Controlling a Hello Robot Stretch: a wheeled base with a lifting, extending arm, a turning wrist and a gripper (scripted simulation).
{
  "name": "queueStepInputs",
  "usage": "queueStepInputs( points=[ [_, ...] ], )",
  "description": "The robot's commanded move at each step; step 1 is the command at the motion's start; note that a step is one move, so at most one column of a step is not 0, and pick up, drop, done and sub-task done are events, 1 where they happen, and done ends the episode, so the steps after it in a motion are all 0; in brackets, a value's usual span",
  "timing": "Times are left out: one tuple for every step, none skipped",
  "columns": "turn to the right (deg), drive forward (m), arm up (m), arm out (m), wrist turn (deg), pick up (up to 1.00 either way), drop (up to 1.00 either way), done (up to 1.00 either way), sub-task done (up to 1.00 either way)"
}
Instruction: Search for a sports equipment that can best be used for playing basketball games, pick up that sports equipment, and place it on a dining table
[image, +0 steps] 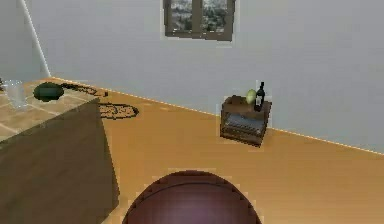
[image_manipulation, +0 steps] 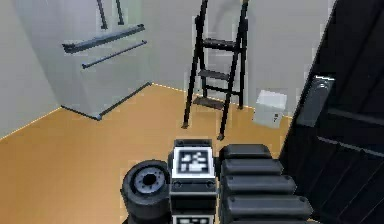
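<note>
In the arm side view the arm's dark segments (image_manipulation: 255, 185) rise from the bottom edge, with a white marker square (image_manipulation: 192, 162) at their end. Left of that square sits the gripper (image_manipulation: 148, 190), a dark round body low over the orange floor. I cannot make out its fingers, so I cannot tell whether it holds anything. A large dark red-brown rounded shape (image: 192, 200) lies at the forward view's bottom edge; what it is cannot be told. No shape here reads clearly as a basketball.
A wooden counter (image: 50, 160) stands at the forward view's left with a dark green item (image: 48, 91) on top. A small side table (image: 246, 120) with a bottle (image: 260, 97) is by the far wall. A black stepladder (image_manipulation: 220, 60), grey fridge (image_manipulation: 100, 50), white box (image_manipulation: 270, 108) and dark door (image_manipulation: 340, 100) stand to the side.
</note>
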Motion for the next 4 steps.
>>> queueStepInputs(
  points=[
    [0.0, 1.0, 0.0, 0.0, 0.0, 0.0, 0.0, 0.0, 0.0],
    [-9.0, 0.0, 0.0, 0.0, 0.0, 0.0, 0.0, 0.0, 0.0],
    [0.0, 0.45, 0.0, 0.0, 0.0, 0.0, 0.0, 0.0, 0.0],
    [-45.0, 0.0, 0.0, 0.0, 0.0, 0.0, 0.0, 0.0, 0.0]
  ],
)
